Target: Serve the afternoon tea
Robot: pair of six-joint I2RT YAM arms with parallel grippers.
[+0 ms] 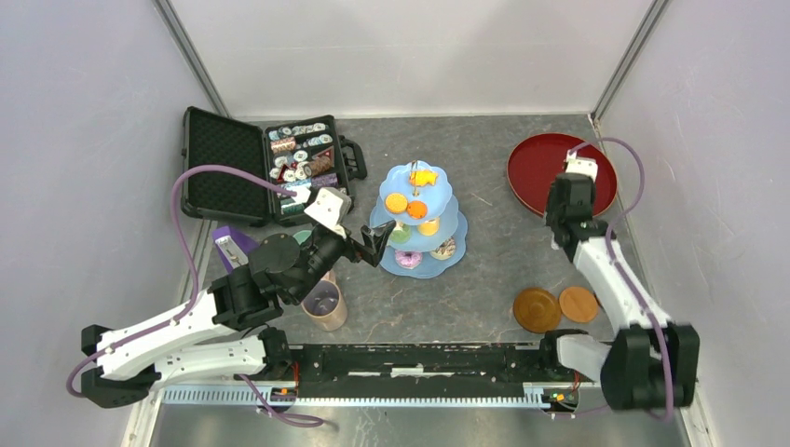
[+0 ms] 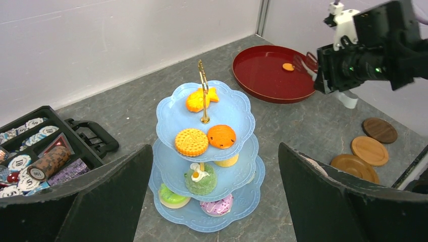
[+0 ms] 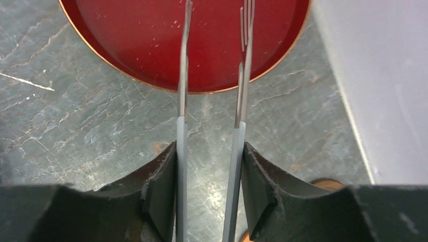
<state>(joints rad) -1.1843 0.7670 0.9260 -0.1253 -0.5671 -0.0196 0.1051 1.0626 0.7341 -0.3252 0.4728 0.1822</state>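
The left gripper hangs wide open just before the 3-tier cake stand at mid-tabletop. The right gripper is clamped on the grey handles of metal tongs, whose tips reach over the red tray, where 1 orange biscuit lies. 3 brown coasters lie nearby.
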